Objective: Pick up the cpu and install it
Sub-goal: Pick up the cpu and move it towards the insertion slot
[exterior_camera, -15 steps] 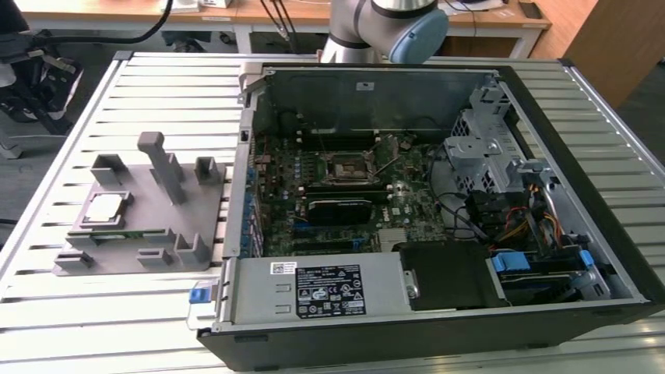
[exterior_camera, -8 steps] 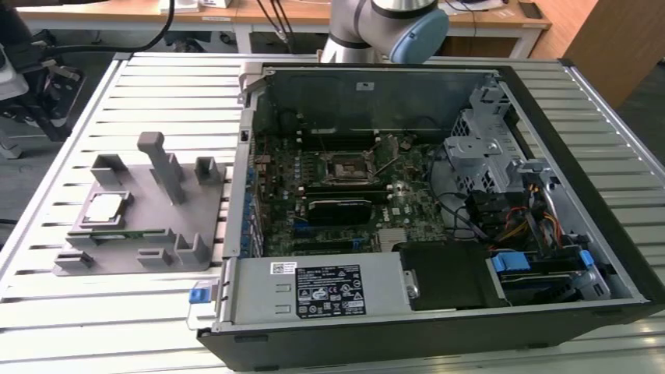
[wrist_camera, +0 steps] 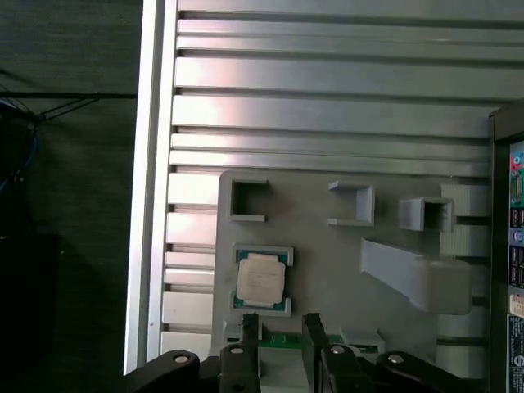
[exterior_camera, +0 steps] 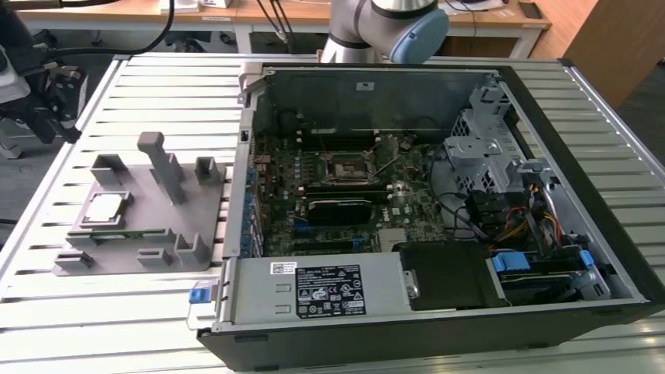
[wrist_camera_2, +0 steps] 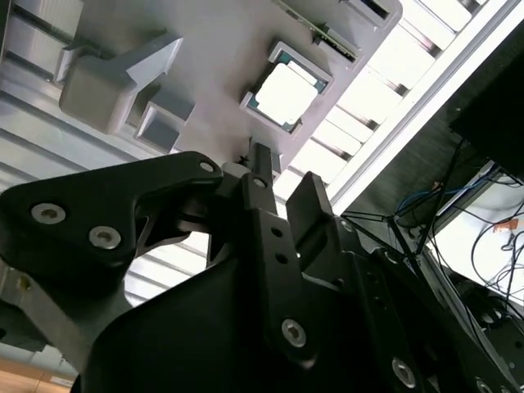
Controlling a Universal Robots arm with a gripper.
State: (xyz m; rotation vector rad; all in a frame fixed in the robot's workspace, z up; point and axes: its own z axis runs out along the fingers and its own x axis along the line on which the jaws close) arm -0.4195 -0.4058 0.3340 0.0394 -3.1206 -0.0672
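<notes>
Black jaws of mine parted and empty, above grey plastic fixture block (wrist_camera: 327, 270), small silvery-white square cpu (wrist_camera: 260, 278) lying in its recess, slatted aluminium desk (wrist_camera: 327, 115) beneath.

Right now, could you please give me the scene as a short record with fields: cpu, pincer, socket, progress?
cpu: lying flat in a recess of the grey fixture
pincer: open, empty, above the fixture, well away from the cpu, not touching it
socket: inside the open case, to the exterior view's right of the fixture; looks empty
progress: cpu not yet picked up
</notes>
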